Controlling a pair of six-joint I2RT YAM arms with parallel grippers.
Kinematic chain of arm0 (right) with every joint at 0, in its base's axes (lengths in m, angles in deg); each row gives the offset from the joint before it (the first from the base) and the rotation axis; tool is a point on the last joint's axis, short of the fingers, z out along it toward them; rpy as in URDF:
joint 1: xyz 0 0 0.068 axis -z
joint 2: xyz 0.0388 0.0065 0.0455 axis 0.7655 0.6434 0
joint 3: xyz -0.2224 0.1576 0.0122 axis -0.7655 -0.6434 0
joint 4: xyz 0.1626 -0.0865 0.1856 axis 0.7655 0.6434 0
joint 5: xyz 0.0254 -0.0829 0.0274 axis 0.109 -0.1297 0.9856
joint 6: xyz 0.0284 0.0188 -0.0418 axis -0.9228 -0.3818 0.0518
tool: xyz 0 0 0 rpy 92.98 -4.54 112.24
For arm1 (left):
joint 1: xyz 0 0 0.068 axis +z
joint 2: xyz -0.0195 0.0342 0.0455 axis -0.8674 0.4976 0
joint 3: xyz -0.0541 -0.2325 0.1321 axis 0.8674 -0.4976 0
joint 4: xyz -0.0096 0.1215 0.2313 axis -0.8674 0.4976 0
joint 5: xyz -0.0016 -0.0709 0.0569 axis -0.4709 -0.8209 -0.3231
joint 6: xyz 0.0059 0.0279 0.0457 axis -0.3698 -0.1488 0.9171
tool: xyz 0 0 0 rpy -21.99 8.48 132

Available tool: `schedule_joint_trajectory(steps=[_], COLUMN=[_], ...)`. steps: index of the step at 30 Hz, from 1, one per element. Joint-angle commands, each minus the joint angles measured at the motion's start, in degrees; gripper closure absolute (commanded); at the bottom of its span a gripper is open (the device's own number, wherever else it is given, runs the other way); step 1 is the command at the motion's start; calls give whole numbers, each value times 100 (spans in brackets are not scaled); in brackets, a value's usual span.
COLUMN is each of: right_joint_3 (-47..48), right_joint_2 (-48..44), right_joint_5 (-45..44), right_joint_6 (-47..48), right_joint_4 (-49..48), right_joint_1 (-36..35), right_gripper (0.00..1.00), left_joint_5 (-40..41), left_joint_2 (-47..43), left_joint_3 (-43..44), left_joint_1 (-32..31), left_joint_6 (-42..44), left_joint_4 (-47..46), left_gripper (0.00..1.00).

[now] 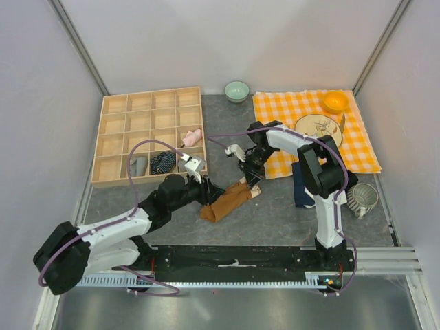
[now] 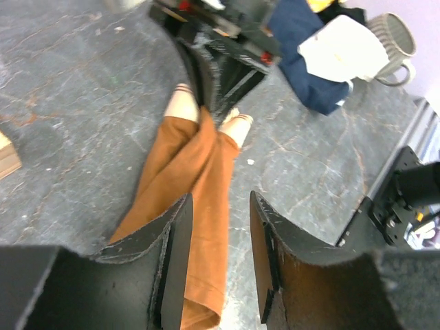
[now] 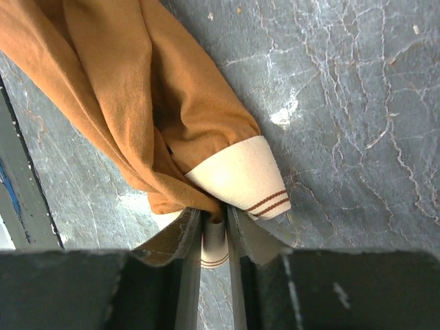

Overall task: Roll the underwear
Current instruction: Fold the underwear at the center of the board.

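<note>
The rust-brown underwear is being pinched by its tan band between the closed fingers of the right gripper. The left gripper is being held with fingers spread over the garment's opposite end. Beyond the left gripper, a pink cloth, a dark striped bundle and a grey piece are being held in separate compartments of a wooden tray.
</note>
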Motion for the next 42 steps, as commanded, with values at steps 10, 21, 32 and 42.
schedule_joint_trajectory(steps=[10, 21, 32, 42], right_joint_3=[129, 251, 867, 1192], right_joint_2=[-400, -550, -216, -110], right_joint_5=[169, -156, -622, -632], right_joint_6=[-152, -221, -415, -460], right_joint_4=[-418, -514, -593, -646], right_joint_1=[-37, -64, -266, -415], right_gripper=[68, 65, 60, 51], left_joint_5=[328, 1621, 1585, 1849], left_joint_2=[892, 1816, 2202, 1992], left_joint_3=[394, 483, 281, 201], left_joint_1=[-1239, -1239, -1230, -1222], left_joint_6=[699, 725, 347, 40], left_joint_4=[-285, -146, -225, -93], left_gripper=[62, 64, 64, 62])
